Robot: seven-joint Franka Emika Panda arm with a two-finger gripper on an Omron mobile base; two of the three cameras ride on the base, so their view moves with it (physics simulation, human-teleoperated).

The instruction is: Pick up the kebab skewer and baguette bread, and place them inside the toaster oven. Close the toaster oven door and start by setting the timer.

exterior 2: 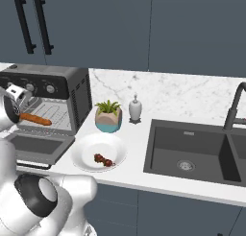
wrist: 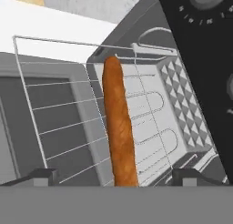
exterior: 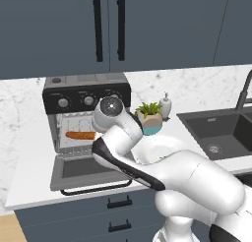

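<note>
The toaster oven (exterior: 86, 96) stands on the counter with the toaster oven door (exterior: 83, 169) dropped open. The baguette bread (exterior: 80, 135) lies along the wire rack (wrist: 68, 118) at the oven mouth. My gripper (wrist: 116, 175) hovers over the loaf's middle, open, with both fingertips (wrist: 45, 175) well apart from the baguette bread (wrist: 119, 127). From the right, the hand (exterior 2: 18, 95) sits over the baguette bread (exterior 2: 34, 119). The kebab skewer (exterior 2: 103, 159) rests on a white plate (exterior 2: 81, 151) to the right of the oven.
A potted plant (exterior 2: 108, 116) and a white soap bottle (exterior 2: 135, 108) stand behind the plate. The dark sink (exterior 2: 192, 151) with its faucet (exterior 2: 235, 105) lies further right. Upper cabinets hang above the oven. The oven's knobs (exterior: 88, 101) line its black top panel.
</note>
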